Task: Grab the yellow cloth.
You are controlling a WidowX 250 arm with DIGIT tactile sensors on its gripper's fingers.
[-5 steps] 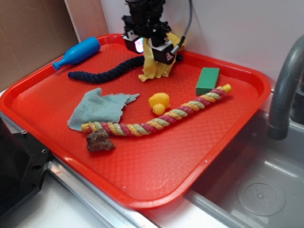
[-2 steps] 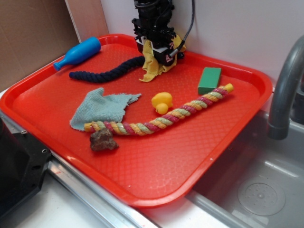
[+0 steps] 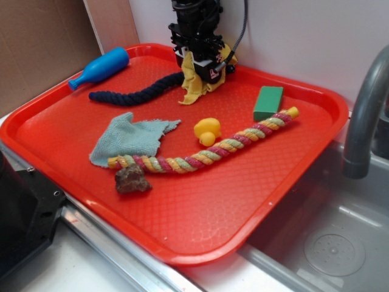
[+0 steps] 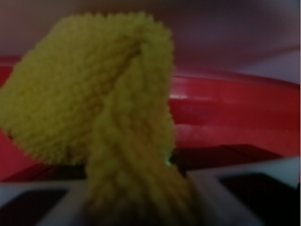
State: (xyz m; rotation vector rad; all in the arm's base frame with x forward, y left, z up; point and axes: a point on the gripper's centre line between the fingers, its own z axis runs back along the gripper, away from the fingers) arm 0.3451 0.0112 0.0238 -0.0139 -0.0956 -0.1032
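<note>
Task progress: the grab is judged as nearly done, since the yellow cloth (image 3: 196,82) is already pinched by the gripper (image 3: 203,68) and bunched up between its jaws.
What is left: only a full lift seems to be missing, because the lower end of the cloth is seen hanging down to the red tray (image 3: 243,201); whether it is touching the tray cannot be told.
Cloth position: it is held at the far side of the tray, close to the white wall, just beside the end of the dark blue rope (image 3: 137,94).
Wrist view: the frame is mostly filled by a folded lump of the yellow cloth (image 4: 108,117), which is gathered downward between the 2 pale fingers (image 4: 235,176); the picture is blurred.
Gripper state: it is clamped on the yellow cloth.
Arm pose: the arm is held almost upright above the far edge of the tray, with the gripper pointed down.
Other things: the pale teal cloth (image 3: 130,137), the rubber duck (image 3: 206,130), the green block (image 3: 267,102) and the multicoloured rope (image 3: 206,152) are left untouched, well apart from the gripper.
</note>
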